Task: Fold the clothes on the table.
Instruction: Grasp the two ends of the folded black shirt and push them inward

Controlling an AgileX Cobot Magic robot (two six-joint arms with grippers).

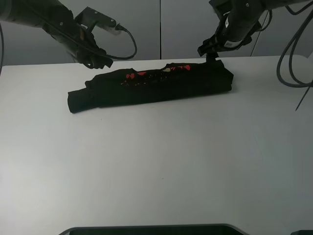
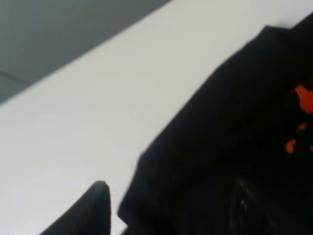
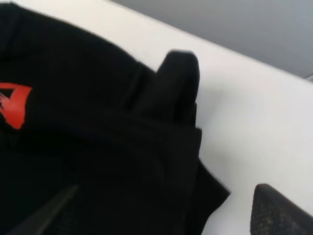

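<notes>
The black T-shirt point(image 1: 151, 85) lies folded into a long band across the far part of the white table point(image 1: 156, 166), with red print along its far edge. My left gripper point(image 1: 101, 62) hovers at the shirt's far left end. In the left wrist view the gripper point(image 2: 166, 215) is open over the shirt's edge point(image 2: 220, 147), with one finger point(image 2: 90, 213) over bare table. My right gripper point(image 1: 212, 55) is at the far right end. In the right wrist view it point(image 3: 161, 218) is open, with the shirt point(image 3: 98, 137) between its fingers point(image 3: 279, 210).
Grey wall panels point(image 1: 161, 24) stand behind the table's far edge. Cables point(image 1: 288, 63) hang from the right arm near the far right corner. A dark object point(image 1: 151, 229) lies at the table's front edge.
</notes>
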